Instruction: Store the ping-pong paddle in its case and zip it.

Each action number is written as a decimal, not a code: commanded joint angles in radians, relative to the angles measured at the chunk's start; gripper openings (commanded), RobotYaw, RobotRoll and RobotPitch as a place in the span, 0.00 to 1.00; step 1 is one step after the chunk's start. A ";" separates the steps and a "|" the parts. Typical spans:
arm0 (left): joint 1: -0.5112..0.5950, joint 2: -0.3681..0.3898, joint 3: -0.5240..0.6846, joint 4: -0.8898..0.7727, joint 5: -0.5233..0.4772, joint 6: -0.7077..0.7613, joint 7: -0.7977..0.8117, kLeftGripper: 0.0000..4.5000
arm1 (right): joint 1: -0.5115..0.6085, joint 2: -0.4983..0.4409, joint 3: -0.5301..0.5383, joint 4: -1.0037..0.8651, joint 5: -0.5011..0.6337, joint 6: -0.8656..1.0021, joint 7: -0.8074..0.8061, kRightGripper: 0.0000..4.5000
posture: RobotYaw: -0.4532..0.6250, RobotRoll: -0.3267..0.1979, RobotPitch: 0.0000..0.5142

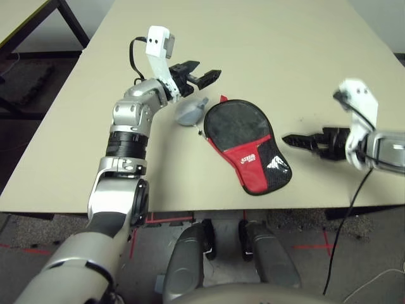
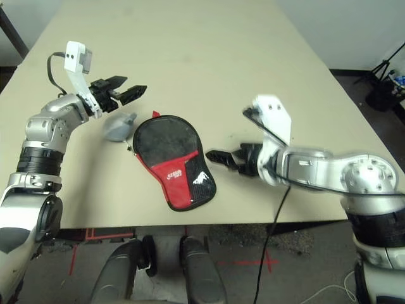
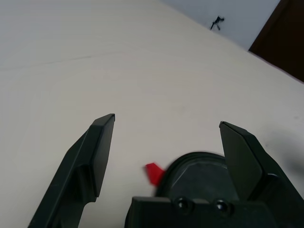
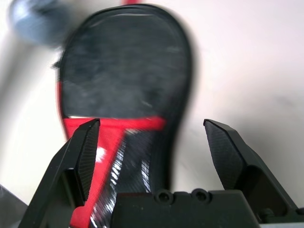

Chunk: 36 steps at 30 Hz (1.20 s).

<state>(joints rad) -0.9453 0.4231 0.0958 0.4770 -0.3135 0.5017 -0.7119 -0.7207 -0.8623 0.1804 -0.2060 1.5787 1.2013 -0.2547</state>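
**A:** Where did the right gripper [image 2: 215, 156] stand?

**B:** Low over the table [image 2: 209, 57], jaws spread wide and empty, pointing toward the robot's left. The case [image 2: 169, 159] lay flat just beyond its fingertips, near but not touching.

**A:** And the case's long axis?

**B:** Slanted: the round black end lay farther from the robot and to its left, the narrow red-and-black end nearer the table's front edge and toward the right gripper. I judged the right arm the nearer one for that narrow end.

**A:** The left gripper [image 1: 201, 71]?

**B:** Also open and empty, raised above the table behind the case's round end, so better placed for that end. A small red tab poked out at the rim there.

**A:** Anything in the way?

**B:** A grey pouch [image 1: 190, 112] lay just beside the round end, under the left gripper. The ping-pong paddle itself I couldn't make out; whether it sat inside the case, I couldn't tell.
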 commanded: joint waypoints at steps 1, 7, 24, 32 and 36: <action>0.041 0.045 -0.014 -0.028 0.018 0.036 -0.015 1.00 | -0.058 0.058 0.096 0.024 -0.208 0.047 0.149 1.00 | 0.33 0.62 0.35; 0.105 0.167 -0.070 -0.102 0.065 0.042 -0.079 1.00 | -0.159 0.159 0.274 0.069 -0.549 0.011 0.417 1.00 | 0.36 0.62 0.35; 0.122 0.294 -0.232 -0.163 0.165 -0.069 -0.333 1.00 | -0.123 0.275 0.349 0.230 -1.032 -0.068 0.758 1.00 | 0.39 0.62 0.35; 0.108 0.252 -0.265 -0.071 0.233 -0.141 -0.321 1.00 | -0.115 0.329 0.309 0.241 -1.121 -0.058 0.801 1.00 | 0.37 0.62 0.34; 0.101 0.236 -0.304 -0.027 0.289 -0.189 -0.315 1.00 | -0.106 0.340 0.298 0.223 -1.148 -0.047 0.818 1.00 | 0.37 0.62 0.34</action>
<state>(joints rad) -0.8428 0.6656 -0.1829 0.4246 -0.0516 0.3319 -1.0274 -0.8563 -0.5255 0.4652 0.0074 0.4461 1.1225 0.5495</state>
